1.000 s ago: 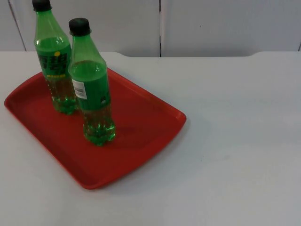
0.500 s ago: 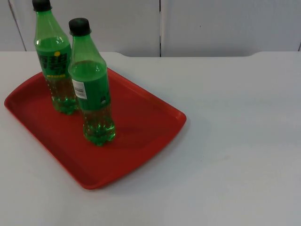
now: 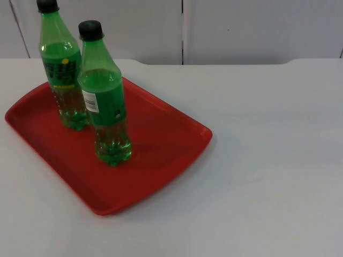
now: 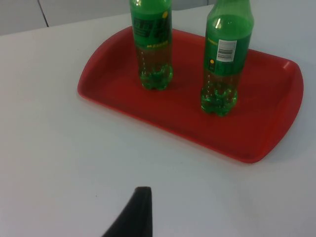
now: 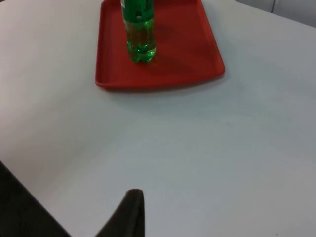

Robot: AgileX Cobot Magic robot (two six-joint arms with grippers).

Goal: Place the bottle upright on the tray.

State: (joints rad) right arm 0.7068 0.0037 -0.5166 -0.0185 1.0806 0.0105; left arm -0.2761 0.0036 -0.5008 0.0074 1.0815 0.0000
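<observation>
While both arms wait pulled back from the tray (image 3: pixel 177 160), a fingertip of the left gripper (image 4: pixel 136 212) pokes over the bare table (image 3: pixel 268 160) in its wrist view and one of the right gripper (image 5: pixel 129 212) does the same in its own; whether either pair of fingers is apart or together cannot be told. Nearest on the red tray stands the bottle (image 3: pixel 104 101), upright toward the tray's middle, black cap on, its barcode label facing left. Behind it, at the tray's far left, a second bottle (image 3: pixel 61 69) also stands upright, just beside the first but apart from it. Each is green plastic and looks mostly full of clear liquid, so I judge them moderately heavy, low-weighted, smooth and a little squashy at the upper, empty part. A hold around the labelled waist would likely be firmest; the neck below the cap is stiffer but narrow. With both bottles standing on the tray, the task appears done.
</observation>
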